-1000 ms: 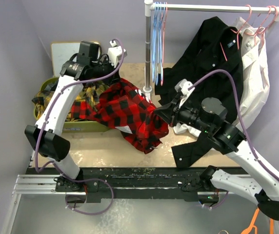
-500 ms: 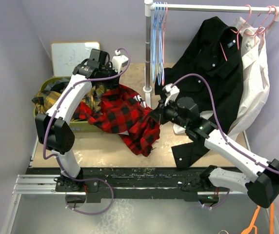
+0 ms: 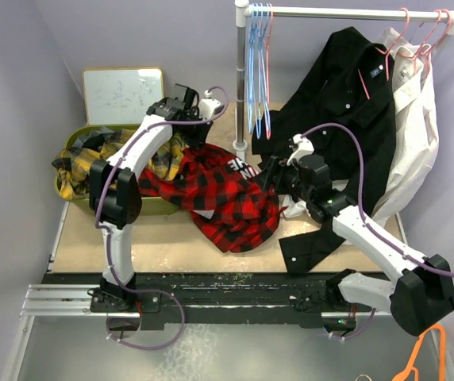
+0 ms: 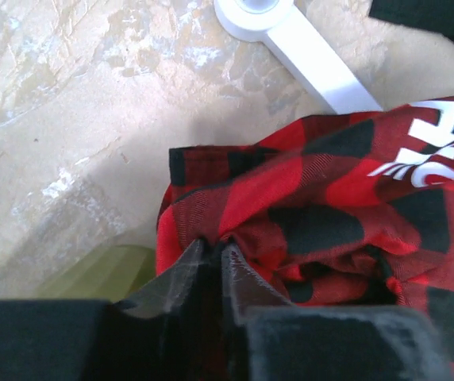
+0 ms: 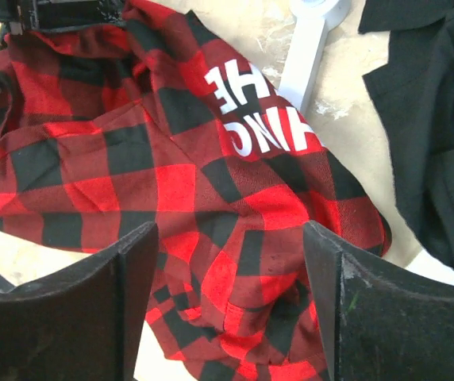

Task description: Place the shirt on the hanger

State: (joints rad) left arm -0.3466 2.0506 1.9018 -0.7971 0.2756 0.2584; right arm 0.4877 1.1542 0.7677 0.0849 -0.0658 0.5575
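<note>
At the centre of the top view we find the shirt [image 3: 227,198] lying crumpled on the counter [image 3: 171,238]. Its left part seems to overlap the green bin [image 3: 75,135], and its lower end spills toward the bottom centre. The left jaws, reaching in from the upper left, are closed on a fold at the shirt's upper edge. In the left wrist view the two tips meet with red cloth caught between them, close to a corner of the fabric and not far from the white rack foot [image 4: 290,32]. We judge this edge hold is meant to lift the cloth and open it out, not to carry it bunched. The right jaws stand wide with nothing in them. In the right wrist view they frame the shirt from the lower corners, and we read this as readiness to take a second hold so the cloth can be stretched between two points. The shirt's long axis runs diagonally, from the pinched edge at upper left down to the lower right. The white lettering [image 3: 240,165] sits at its upper right end, toward the rack. The hanger [image 3: 267,49], which we take to be the pink wire one, hangs on the rail [image 3: 338,13] among the blue hangers [image 3: 252,71], well apart from the shirt.
</note>
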